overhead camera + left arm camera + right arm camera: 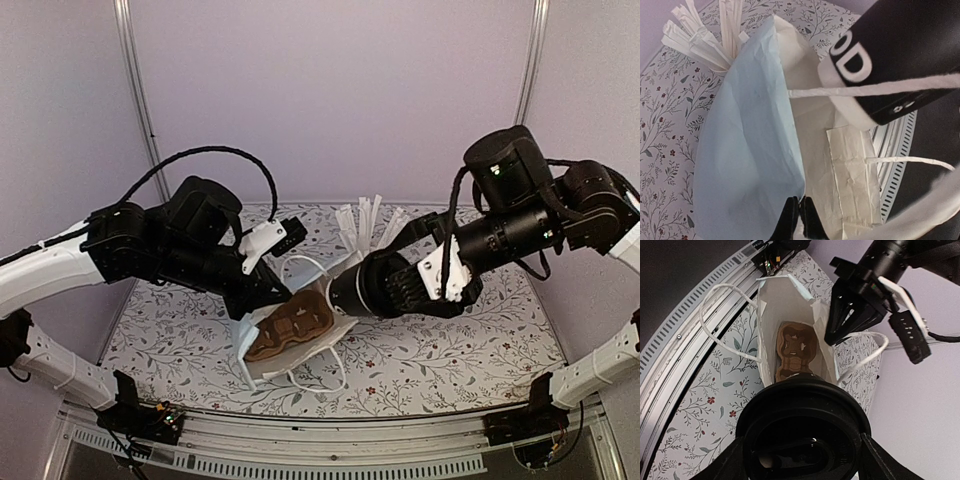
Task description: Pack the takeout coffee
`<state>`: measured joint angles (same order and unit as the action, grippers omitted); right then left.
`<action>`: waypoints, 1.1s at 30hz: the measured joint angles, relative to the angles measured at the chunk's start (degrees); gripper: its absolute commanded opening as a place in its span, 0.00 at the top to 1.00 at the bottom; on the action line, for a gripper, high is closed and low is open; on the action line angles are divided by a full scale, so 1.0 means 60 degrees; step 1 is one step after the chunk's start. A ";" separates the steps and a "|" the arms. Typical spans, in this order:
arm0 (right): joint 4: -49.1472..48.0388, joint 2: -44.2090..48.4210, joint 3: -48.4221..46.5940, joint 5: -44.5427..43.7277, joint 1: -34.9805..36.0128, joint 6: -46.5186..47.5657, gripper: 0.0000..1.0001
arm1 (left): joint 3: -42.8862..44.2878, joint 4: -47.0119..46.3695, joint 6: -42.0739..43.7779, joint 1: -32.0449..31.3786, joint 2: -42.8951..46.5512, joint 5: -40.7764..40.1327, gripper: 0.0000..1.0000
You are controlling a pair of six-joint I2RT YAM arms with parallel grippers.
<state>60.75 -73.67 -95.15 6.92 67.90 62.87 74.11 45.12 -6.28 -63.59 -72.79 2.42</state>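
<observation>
Only thing I can actually read here is on the takeout coffee cup (920, 40). It has big white block capitals, "OD", printed on its black side wall. They sit right up by the white rim and run tilted across the left wrist view. Looks like there's a sliver of another rounded letter just before the O, but too little of it shows to tell which one. Any other markings are too small or blurry to make out in any view.
</observation>
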 measured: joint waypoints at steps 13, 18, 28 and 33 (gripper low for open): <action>-0.1413 -0.0062 0.2495 -0.2561 0.1355 0.1570 0.43 | 0.0000 -0.0299 -0.0288 -0.0608 0.0004 -0.0047 0.84; -0.1807 -0.0302 0.2477 -0.2860 0.1435 0.1810 0.43 | -0.0029 -0.0699 -0.0066 -0.0616 0.0087 -0.0055 0.59; -0.1916 -0.1657 0.1687 -0.2772 0.1457 0.1719 0.43 | -0.0805 -0.1730 0.0401 -0.0346 0.1858 -0.0058 0.21; -0.1792 -0.2346 0.1031 -0.2736 0.1472 0.1406 0.43 | -0.1756 -0.2798 0.0135 0.1596 0.2874 0.0007 0.20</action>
<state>50.00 -87.74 -88.97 -9.50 76.73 71.31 63.57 28.34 -5.48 -54.02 -55.55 2.46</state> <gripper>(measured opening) 0.708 0.802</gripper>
